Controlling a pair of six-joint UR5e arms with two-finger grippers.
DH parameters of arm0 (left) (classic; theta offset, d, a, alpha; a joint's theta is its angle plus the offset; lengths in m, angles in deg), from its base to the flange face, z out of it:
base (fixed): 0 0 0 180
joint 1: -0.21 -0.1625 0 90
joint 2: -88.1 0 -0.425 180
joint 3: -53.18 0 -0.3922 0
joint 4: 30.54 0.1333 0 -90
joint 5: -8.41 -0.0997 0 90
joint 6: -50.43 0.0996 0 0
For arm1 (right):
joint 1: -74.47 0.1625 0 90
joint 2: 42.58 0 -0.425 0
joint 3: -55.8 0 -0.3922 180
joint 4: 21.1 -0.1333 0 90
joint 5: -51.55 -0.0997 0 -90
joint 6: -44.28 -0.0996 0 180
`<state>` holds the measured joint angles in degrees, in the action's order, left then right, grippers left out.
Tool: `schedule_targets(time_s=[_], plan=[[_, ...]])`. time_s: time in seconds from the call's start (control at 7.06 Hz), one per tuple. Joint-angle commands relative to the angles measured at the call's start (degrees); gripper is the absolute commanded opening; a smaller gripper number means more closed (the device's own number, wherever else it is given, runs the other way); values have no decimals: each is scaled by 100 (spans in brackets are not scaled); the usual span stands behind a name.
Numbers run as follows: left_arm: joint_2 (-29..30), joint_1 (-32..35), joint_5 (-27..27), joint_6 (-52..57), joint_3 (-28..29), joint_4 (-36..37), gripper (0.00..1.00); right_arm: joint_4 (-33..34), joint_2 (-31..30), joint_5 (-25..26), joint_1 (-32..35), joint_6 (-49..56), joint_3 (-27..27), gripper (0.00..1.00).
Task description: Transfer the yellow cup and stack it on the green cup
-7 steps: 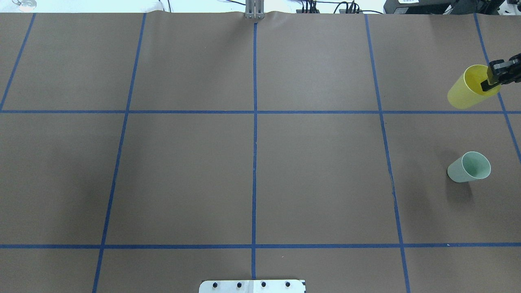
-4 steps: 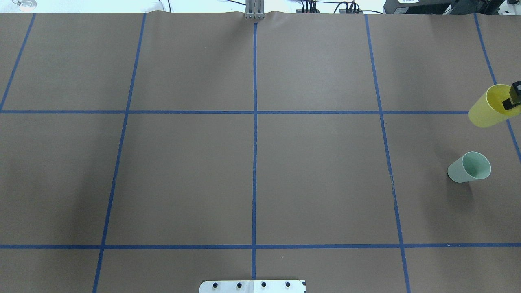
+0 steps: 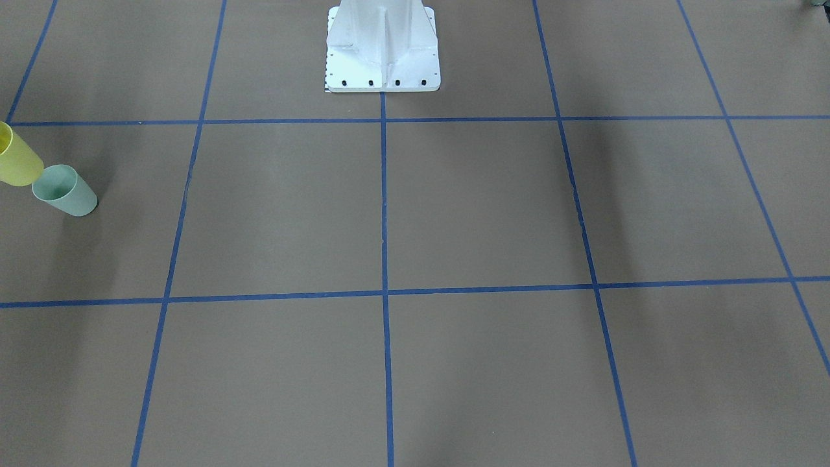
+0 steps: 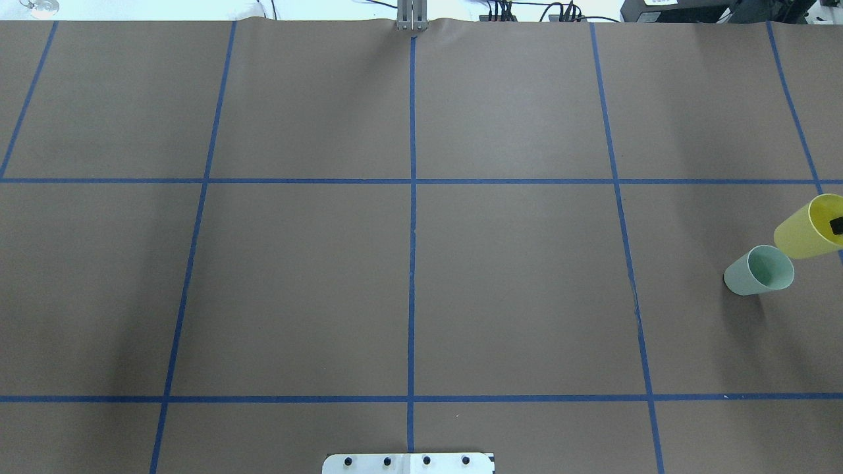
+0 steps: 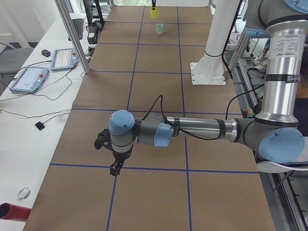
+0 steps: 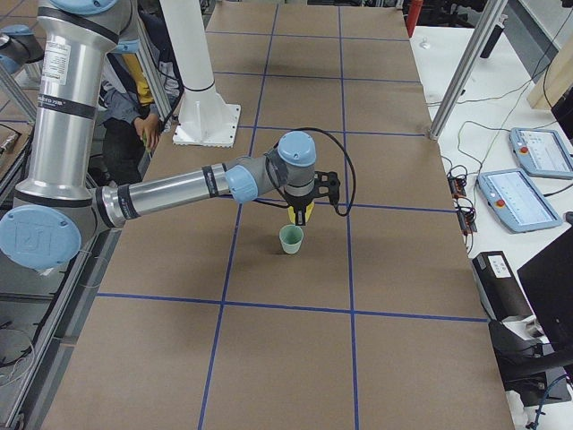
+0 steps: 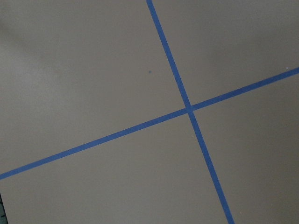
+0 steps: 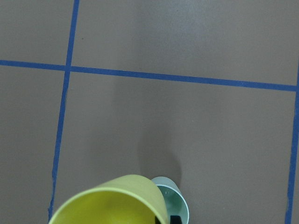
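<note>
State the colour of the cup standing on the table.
Pale mint green; the green cup shows best in the overhead view.

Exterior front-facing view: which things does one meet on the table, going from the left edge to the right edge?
yellow cup → green cup → white robot base

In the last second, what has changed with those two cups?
The right gripper, still clamped on the rim of the yellow cup, has carried it back toward the robot, from beyond the blue line to just beside the green cup, not yet over it. Nothing was picked up or released. The green cup stayed upright in its place.
</note>
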<state>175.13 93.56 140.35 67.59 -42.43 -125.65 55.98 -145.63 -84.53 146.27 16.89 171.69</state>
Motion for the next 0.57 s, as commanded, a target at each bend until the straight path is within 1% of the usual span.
schedule_targets(time_s=[0.0,0.14,0.42], plan=[[-134,0,42,6,-151,1,100,-466,-198,238,-479,-667,-67,0],[-134,-9,42,-2,-151,1,100,-466,-189,388,-673,-784,-67,0],[-143,-9,77,6,-151,-16,100,-466,-215,521,-675,-785,-84,0]])
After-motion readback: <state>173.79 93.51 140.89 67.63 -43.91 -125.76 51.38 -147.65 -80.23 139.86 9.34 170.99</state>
